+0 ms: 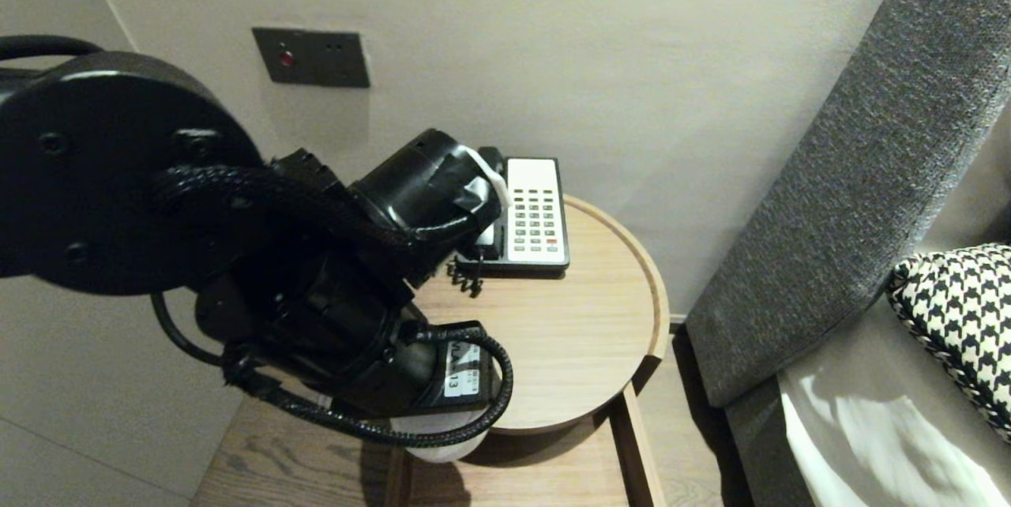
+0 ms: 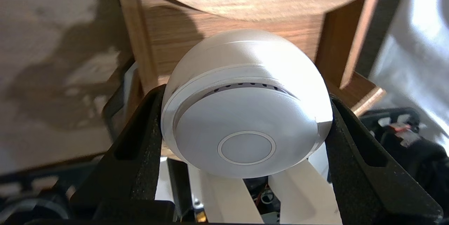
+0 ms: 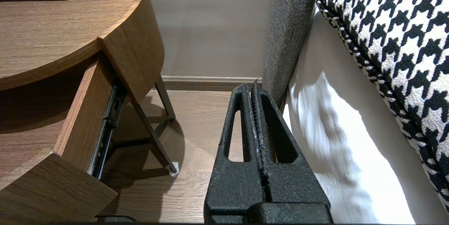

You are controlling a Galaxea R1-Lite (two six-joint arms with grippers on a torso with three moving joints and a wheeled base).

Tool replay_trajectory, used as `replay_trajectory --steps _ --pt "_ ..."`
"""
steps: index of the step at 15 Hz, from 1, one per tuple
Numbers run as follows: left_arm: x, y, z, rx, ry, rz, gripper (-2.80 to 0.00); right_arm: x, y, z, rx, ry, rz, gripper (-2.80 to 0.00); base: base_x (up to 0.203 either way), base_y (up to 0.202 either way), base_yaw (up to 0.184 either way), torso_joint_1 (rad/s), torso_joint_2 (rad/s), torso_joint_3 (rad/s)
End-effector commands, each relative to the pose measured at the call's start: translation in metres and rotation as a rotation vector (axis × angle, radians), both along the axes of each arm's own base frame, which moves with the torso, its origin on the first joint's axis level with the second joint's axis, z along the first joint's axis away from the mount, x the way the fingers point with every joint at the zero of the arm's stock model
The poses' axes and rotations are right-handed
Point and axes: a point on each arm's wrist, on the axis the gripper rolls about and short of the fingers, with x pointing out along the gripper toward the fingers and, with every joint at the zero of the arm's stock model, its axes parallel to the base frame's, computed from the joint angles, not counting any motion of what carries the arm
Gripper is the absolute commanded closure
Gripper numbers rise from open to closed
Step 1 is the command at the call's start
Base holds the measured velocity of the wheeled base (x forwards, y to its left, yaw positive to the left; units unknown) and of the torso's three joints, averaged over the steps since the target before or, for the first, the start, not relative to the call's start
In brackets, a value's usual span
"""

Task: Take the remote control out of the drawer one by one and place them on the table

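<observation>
Left gripper [image 2: 245, 95], seen from my remote station: jaws spread wide and pinching a white dome [image 2: 245, 113] across its broadest part, one black finger [image 2: 140, 148] pressed to each side of the rim.

- Orientation. The dome's flat face, marked with a raised ring, is turned back toward the wrist. Its rounded crown points forward, away from the claw. The axis through face and crown is the short one and runs along the fingers. The widest span lies crosswise, from fingertip to fingertip.
- Location. Straight ahead of the claw, beyond the crown, I see the wooden inside of an open drawer [image 2: 168, 35]. Above and ahead of that is the edge of the round table top [image 1: 576, 333]. From the head camera the dome [image 1: 438, 444] shows only as a pale curve under the arm's wrist.
- Surroundings. A telephone [image 1: 529, 215] stands on the table top, well beyond the claw, near the wall.
- Right gripper [image 3: 254, 91]: parked, fingers pressed together on nothing. The bed's white sheet [image 3: 333, 148] lies close on one side of it and the drawer's side [image 3: 80, 120] is well off on the other.
</observation>
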Motion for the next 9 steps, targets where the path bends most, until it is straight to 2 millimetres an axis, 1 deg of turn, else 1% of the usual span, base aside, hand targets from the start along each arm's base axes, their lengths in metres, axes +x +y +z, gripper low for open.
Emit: replay_trajectory --steps 1,4,6,9 --pt "0.018 -0.019 -0.009 0.107 0.055 0.026 0.0 0.003 0.0 -0.011 0.0 0.039 0.0 0.0 0.0 0.0 0.0 0.0 0.0 0.0" --pt "0.031 -0.033 -0.019 0.22 0.087 0.043 0.0 0.003 0.0 -0.011 0.0 0.039 0.0 0.0 0.0 0.0 0.0 0.0 0.0 0.0" --pt "0.037 -0.035 -0.029 0.265 0.111 0.049 0.0 0.003 0.0 -0.011 0.0 0.038 0.0 0.0 0.0 0.0 0.0 0.0 0.0 0.0" --pt "0.045 -0.035 -0.032 0.263 0.095 0.072 0.0 0.003 0.0 -0.011 0.0 0.039 0.0 0.0 0.0 0.0 0.0 0.0 0.0 0.0"
